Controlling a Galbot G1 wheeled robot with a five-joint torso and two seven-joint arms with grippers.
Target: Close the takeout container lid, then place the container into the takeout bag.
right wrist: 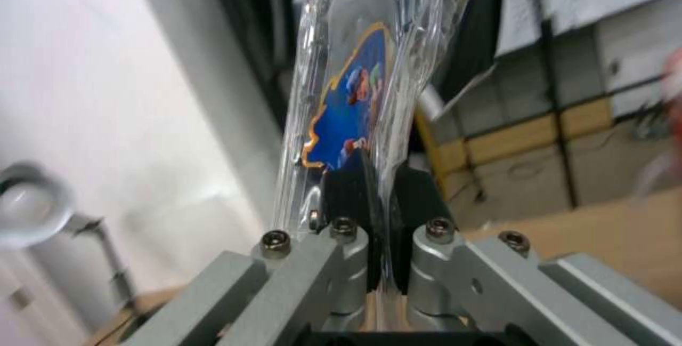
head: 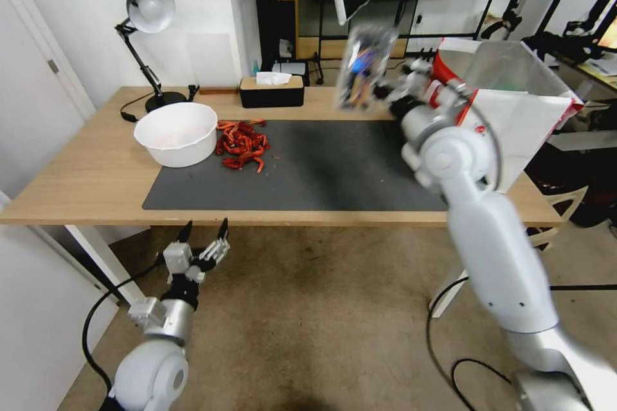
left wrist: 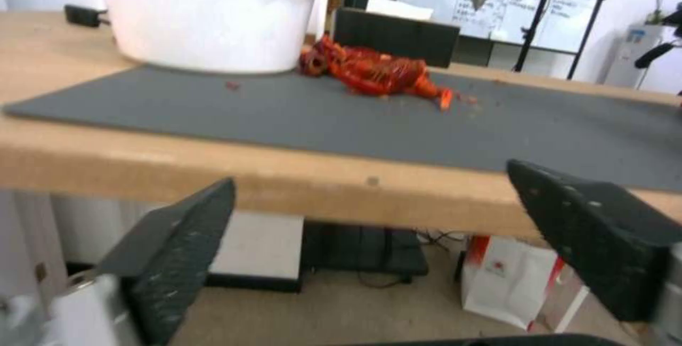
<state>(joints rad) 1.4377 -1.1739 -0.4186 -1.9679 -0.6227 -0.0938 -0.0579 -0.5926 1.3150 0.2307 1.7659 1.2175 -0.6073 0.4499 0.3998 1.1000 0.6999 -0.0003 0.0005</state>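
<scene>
above the table's point(head: 96, 173) far edge, the right gripper point(head: 379, 91) pinches the closed takeout container point(head: 363, 67) aloft beside the takeout bag point(head: 514, 115); bagging remains. left gripper point(head: 205, 241) is held spread in front of the near edge.

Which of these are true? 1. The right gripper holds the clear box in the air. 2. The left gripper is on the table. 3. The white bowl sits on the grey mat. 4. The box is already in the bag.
1. True: the right gripper is shut on the container, above the table.
2. False: the left gripper is held open in front of the table edge.
3. True: the bowl sits on the mat corner.
4. False: it is beside the bag, not inside.
</scene>
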